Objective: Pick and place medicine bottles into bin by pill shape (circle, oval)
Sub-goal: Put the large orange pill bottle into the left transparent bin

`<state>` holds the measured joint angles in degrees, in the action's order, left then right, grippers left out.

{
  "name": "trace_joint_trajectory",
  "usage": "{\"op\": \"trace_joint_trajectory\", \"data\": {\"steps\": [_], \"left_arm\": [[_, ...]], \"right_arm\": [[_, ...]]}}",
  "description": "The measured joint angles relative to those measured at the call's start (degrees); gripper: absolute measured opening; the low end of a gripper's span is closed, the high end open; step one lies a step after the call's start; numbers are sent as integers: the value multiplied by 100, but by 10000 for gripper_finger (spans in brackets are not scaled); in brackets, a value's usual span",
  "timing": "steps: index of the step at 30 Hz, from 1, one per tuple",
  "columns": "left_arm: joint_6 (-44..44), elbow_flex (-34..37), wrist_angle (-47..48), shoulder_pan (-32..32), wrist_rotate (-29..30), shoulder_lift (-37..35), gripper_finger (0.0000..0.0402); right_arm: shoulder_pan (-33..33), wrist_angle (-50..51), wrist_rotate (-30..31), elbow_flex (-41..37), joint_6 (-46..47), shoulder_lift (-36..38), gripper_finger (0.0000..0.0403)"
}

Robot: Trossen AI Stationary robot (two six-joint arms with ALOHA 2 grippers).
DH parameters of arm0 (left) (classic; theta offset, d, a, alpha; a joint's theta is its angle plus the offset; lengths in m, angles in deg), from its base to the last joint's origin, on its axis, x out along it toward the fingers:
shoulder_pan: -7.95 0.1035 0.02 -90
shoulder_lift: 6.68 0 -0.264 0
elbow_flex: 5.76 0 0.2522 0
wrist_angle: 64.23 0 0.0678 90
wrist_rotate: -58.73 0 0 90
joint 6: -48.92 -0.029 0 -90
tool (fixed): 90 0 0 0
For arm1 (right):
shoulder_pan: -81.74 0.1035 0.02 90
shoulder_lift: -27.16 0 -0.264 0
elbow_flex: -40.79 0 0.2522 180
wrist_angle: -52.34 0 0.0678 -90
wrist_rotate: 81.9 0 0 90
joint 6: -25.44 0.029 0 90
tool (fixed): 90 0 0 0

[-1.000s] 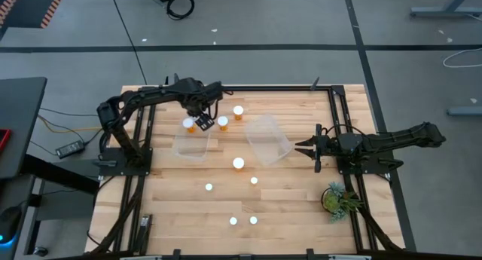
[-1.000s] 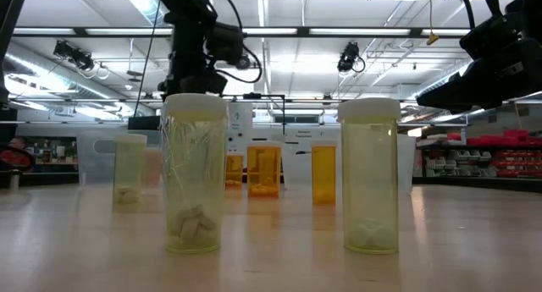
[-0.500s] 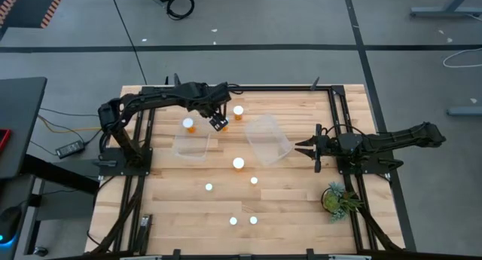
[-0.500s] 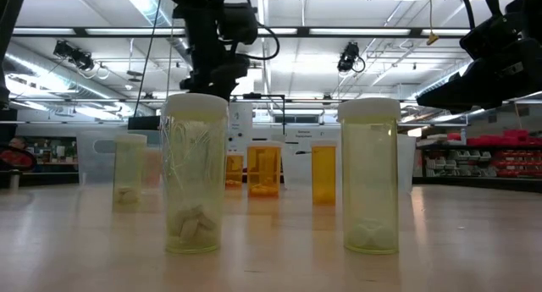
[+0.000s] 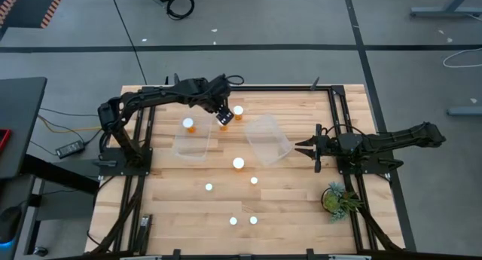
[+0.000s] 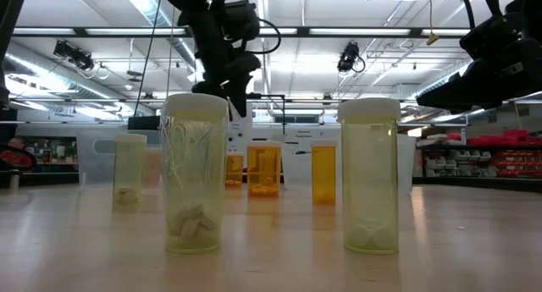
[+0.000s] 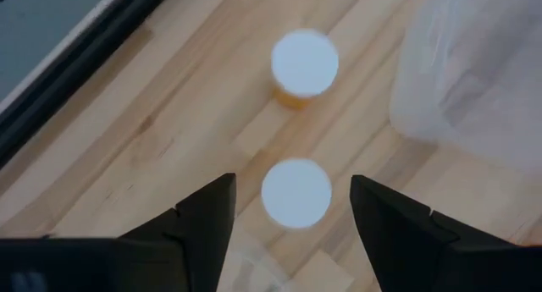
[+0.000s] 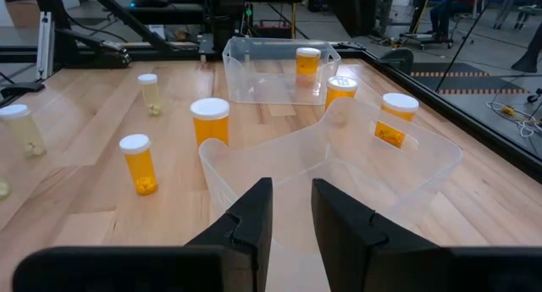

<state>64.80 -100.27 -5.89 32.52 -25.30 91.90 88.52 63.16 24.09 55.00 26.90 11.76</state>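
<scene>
Overhead, two clear bins (image 5: 192, 145) (one holding a bottle).

High cam straight down on table (image 5: 301, 200), low cam level across it, wrist cams close, all share bottles (image 5: 239, 163).

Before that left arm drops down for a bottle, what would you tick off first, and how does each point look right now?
1. Left gripper open: ok.
2. A bottle sits between its fingers, seen from above: ok.
3. That bottle upright, white cap up: ok.
4. Neighbouring bottle stands apart from the fingers: ok.
5. Tilted bin lies beside, not under, the gripper: ok.
6. Pill shape in the bottle: cannot tell, the cap hides it.
7. Right gripper waits shut by the tilted bin, out of the way: ok.
</scene>
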Motion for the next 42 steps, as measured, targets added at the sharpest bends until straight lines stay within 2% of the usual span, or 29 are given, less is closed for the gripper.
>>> {"op": "trace_joint_trajectory", "data": {"steps": [6, 16, 34, 42], "left_arm": [[2, 0, -456, -6, -236, 0, 261], [-275, -4, -701, -34, -239, 79, 289], [-824, 0, -92, -171, -176, 1078, 378], [-1030, 2, -17, -165, -130, 1192, 373]], "right_arm": [[1, 0, 0, 0, 0, 0, 92], [0, 0, 0, -1, 0, 0, 92], [0, -4, 0, 1, 0, -66, 92], [1, -4, 1, 0, 0, -67, 92]]}}
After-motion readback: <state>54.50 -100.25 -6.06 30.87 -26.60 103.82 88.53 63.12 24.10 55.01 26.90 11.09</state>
